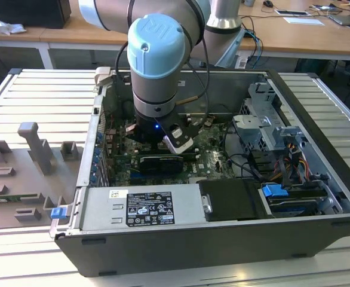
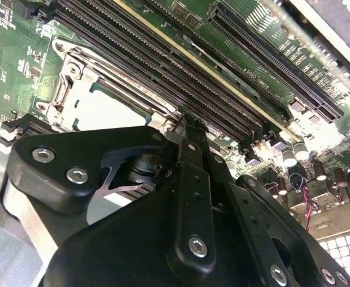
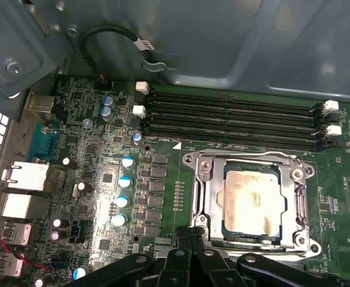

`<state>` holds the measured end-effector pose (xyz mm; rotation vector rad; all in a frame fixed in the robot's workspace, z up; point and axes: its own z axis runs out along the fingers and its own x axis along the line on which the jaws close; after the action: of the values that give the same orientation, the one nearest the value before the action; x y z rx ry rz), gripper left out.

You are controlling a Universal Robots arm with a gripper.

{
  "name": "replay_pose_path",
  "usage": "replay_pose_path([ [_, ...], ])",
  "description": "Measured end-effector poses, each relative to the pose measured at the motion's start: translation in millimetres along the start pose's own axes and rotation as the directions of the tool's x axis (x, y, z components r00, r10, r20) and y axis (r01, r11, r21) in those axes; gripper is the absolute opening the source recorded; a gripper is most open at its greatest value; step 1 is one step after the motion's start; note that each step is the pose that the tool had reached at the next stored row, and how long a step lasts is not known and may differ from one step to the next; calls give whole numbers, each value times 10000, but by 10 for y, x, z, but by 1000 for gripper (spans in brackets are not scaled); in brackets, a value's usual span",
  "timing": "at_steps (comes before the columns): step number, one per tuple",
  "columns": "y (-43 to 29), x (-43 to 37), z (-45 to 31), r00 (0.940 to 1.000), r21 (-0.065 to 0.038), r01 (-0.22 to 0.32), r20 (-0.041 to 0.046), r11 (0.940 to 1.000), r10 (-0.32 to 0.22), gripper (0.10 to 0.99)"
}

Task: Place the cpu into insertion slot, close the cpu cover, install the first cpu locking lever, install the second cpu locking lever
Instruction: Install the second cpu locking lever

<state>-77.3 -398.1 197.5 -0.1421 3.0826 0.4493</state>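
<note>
The cpu [image 3: 249,200] lies with its pale silvery face up in the insertion slot [image 3: 246,242] on the green board. The cpu cover [image 3: 214,197], a dull-silver frame, lies flat around it, and the chip shows through the cut-out. My gripper [image 3: 194,236] is at one corner of the socket, its black fingers pressed together, shut, with nothing visible between them. In the second wrist view the gripper [image 2: 187,122] tips sit just beside the cpu [image 2: 109,110] and cover [image 2: 64,89]. A thin lever rod [image 3: 193,185] runs along the socket's side. In the exterior view the arm's wrist [image 1: 157,113] hides the socket.
Long black memory slots [image 3: 235,119] run close beside the socket. Several capacitors [image 3: 125,182] and rear ports [image 3: 25,179] stand on the other side. The open case's walls [image 1: 318,107], a drive cage [image 1: 264,119], loose cables [image 1: 246,164] and the power supply [image 1: 142,206] surround the board.
</note>
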Motion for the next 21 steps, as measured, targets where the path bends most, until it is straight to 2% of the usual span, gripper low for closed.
replay_pose_path([
  [9,-1,1,-1,10000,-22,0,1,10000,0,106],
  [16,-9,7,28,10000,-255,0,24,9997,1,106],
  [21,-6,9,7,10000,-259,-2,25,9997,3,106],
])
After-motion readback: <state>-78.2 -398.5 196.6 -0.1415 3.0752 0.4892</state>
